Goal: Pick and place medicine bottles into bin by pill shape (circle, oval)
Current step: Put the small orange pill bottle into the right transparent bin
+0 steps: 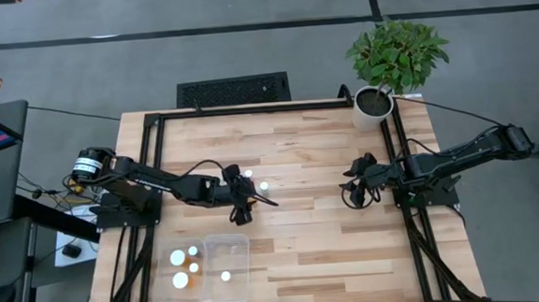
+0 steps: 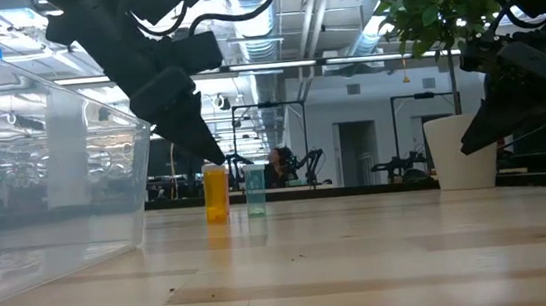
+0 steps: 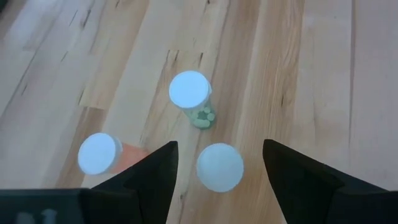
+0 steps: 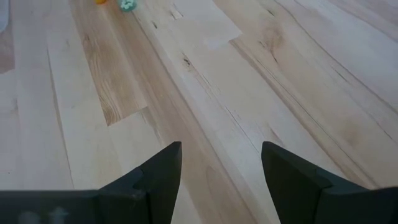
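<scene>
Now left gripper [image 3: 219, 168] open astride white-capped bottle [image 3: 219, 167], right gripper [image 4: 221, 163] idle

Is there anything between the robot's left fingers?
Yes. In the left wrist view, a white-capped bottle sits between the open left gripper's fingers, not yet gripped.

A potted plant [image 1: 388, 64] stands at the wooden table's [image 1: 321, 232] far right corner.
</scene>
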